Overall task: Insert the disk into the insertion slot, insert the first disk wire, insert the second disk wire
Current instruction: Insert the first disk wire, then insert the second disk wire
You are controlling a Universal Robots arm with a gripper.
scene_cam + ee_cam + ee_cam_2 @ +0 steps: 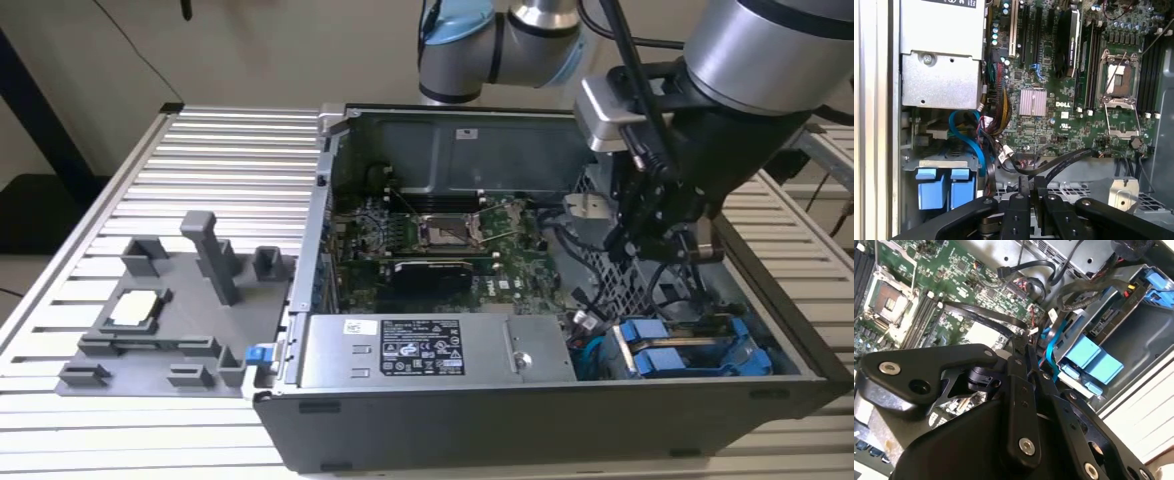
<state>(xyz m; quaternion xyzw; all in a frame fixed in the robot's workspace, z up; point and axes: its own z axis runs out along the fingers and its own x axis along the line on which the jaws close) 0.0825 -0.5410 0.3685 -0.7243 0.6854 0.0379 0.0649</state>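
Observation:
My gripper hangs inside the open computer case, by its wall on the exterior view's right. Its fingers are pressed together on a flat black disk wire, which arcs away over the motherboard. The second wrist view shows the same wire running out from the gripper. Two blue-tabbed carriers sit side by side in the drive bay below the gripper. They also appear in the first wrist view. I cannot tell which carrier holds the disk.
A silver power supply fills the case's front. Blue cables and a bundle of coloured wires crowd the gap between it and the bay. A grey fixture plate with upright posts lies on the slatted table on the exterior view's left.

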